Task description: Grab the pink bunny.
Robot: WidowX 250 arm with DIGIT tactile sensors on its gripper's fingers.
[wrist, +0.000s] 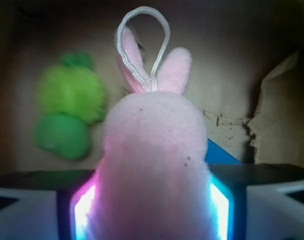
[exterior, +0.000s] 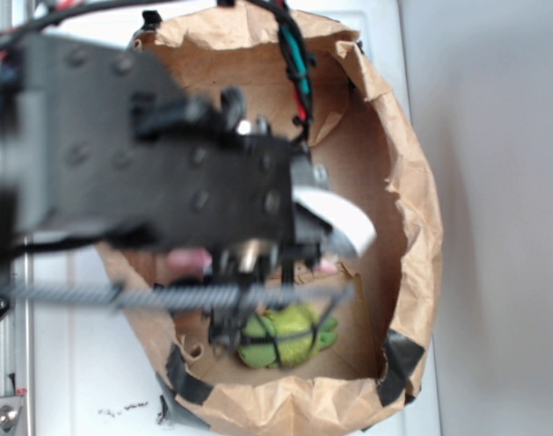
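Bunny fills wrist frame centre, pinched between lit pads of end effector | inside bag, green plush at left | risk: soft fur slips if grip loosens, or loop snags bag rim.

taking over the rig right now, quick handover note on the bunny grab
Hand: shut on the pink bunny, body squeezed between both lit pads, ears and white loop pointing away from the camera.
Where: the arm is over the paper bag; the bunny shows only as pink bits under the hand in the exterior view. Green plush toy lies loose on the bag floor.
Done: the grab.
Left: I cannot tell whether the bunny is lifted off the floor; check.
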